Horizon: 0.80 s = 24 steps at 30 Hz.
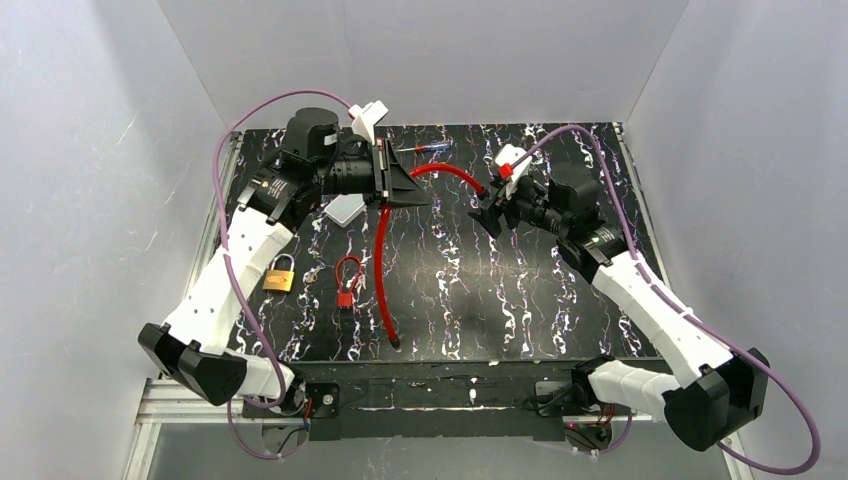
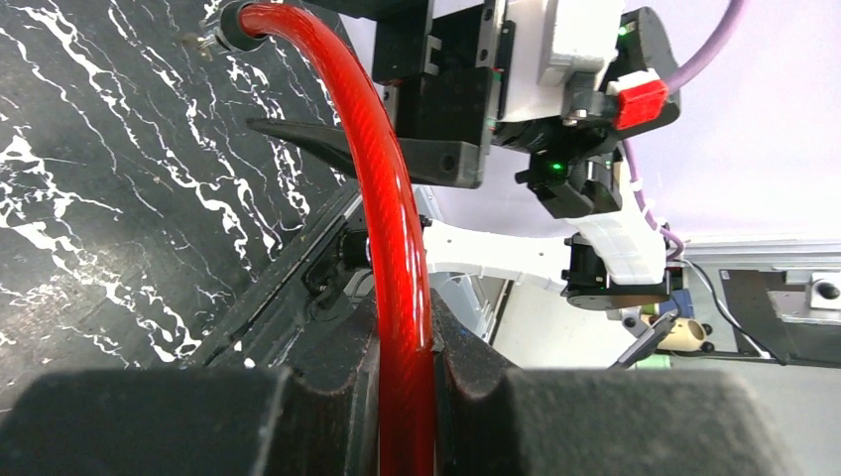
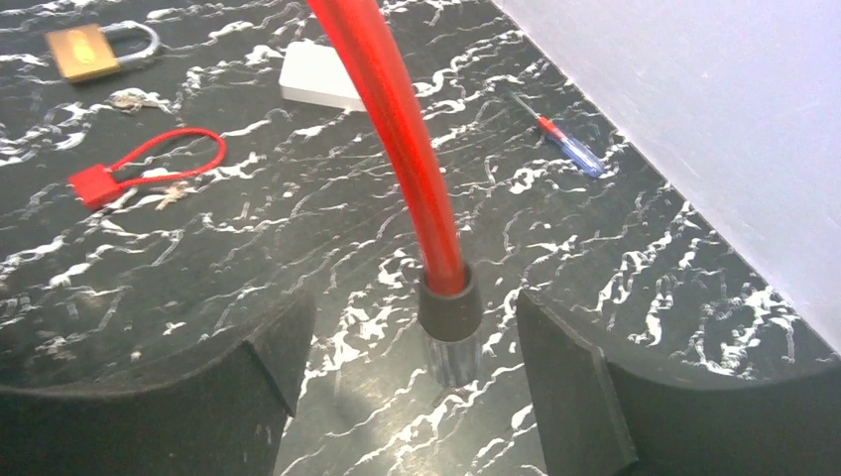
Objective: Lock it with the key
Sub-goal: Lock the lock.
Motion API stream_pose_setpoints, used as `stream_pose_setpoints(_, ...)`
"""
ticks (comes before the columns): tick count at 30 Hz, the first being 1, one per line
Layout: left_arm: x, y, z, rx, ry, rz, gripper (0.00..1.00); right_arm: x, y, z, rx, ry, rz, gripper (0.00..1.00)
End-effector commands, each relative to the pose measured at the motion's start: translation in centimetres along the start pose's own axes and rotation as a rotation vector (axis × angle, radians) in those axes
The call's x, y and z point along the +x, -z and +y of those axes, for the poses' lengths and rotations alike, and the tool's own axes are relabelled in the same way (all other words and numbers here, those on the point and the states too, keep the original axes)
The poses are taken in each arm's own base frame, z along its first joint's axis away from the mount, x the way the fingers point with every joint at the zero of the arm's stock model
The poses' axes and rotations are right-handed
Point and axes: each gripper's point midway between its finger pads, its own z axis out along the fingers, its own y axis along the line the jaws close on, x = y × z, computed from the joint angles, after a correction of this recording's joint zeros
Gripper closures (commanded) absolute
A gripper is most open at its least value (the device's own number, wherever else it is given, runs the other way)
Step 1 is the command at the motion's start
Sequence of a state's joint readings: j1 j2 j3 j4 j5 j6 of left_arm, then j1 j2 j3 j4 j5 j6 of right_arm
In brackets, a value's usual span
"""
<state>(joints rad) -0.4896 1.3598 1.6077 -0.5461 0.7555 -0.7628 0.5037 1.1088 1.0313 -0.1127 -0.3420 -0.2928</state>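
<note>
Two grippers attend the cable (image 1: 383, 262), right of the padlock (image 1: 280, 274): left gripper (image 2: 405, 397) clenched on its red middle, right gripper (image 3: 412, 322) spread around its black end (image 3: 448, 297), not touching. Springy, probably slick; the stiff end seems the better hold.

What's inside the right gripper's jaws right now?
The red cable: its black end cap and metal tip stand between the right gripper's open fingers, touching neither. Whether the tip rests on the table is unclear from here.

Black marbled table (image 1: 560, 300) enclosed by plain white walls (image 1: 420, 50).
</note>
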Motion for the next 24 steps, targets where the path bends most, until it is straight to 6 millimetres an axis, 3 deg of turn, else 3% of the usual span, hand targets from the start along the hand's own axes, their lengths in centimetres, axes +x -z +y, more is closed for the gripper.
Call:
stream_pose_setpoints(1, -0.7, 0.8, -3.0, 0.116, -0.016, -0.005, 1.0, -1.8, -1.0, -2.4, 0.097, 0.095, -0.087, 0.21)
stream_pose_setpoints(4, -0.4, 0.7, -3.3, 0.146, -0.004, 0.015, 1.0, -1.7, -1.5, -3.1, 0.131, 0.121, -0.101, 0.33)
stream_pose_setpoints(10, 0.2, 1.1, -3.3, 0.163, -0.066, 0.032, 1.0, 0.3, -1.6, -3.0, 0.135, 0.144, -0.049, 0.74)
stream_pose_setpoints(14, 0.5, 1.8, -3.3, 0.157, -0.203, 0.012, 1.0, 1.0, -0.9, -0.3, -0.008, 0.131, -0.037, 0.89)
stream_pose_setpoints(18, 1.3, 2.9, -3.2, 0.159, -0.387, 0.001, 1.0, 1.4, 0.2, 3.4, -0.2, 0.057, -0.019, 0.97)
stream_pose_setpoints(24, 2.3, 4.2, -0.9, 0.068, -0.685, 0.018, 1.0, 0.5, 3.2, 9.3, -0.516, -0.09, -0.03, 0.99)
